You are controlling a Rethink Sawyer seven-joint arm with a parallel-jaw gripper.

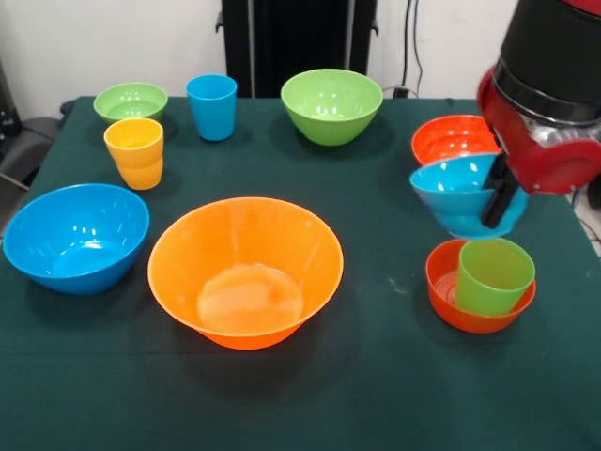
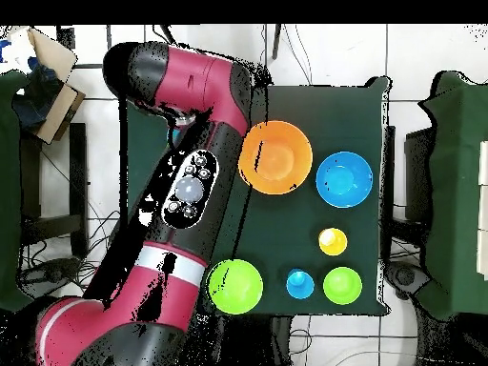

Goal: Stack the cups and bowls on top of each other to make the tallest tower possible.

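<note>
- the closest thing to a tower right now is a green glossy plastic cup sitting inside a small red-orange plastic bowl, near the front right of the table; the cup leans a bit instead of standing straight
- just behind that is a small light-blue plastic bowl, mouth up and tipped slightly. It's held off the cloth
- the black gripper on the red and black arm is right at that blue bowl's right rim, dark tip overlapping the bowl wall. It's clamped on the bowl
- behind the blue bowl there's a wider red-orange shallow bowl, partly covered by it; touching or not, no idea
- middle front: a very large orange plastic bowl, empty, upright
- to its left, a large blue plastic bowl, also empty, well apart from the right-hand group
- behind that, a yellow-orange cup, looks like two nested together
- back row: a small green shallow bowl, a blue tumbler cup just beside it, and a medium green bowl further right
- everything but the small blue bowl sits on a dark green tablecloth
- from overhead the arm covers the whole side where the red-orange bowls and small blue bowl are
</note>
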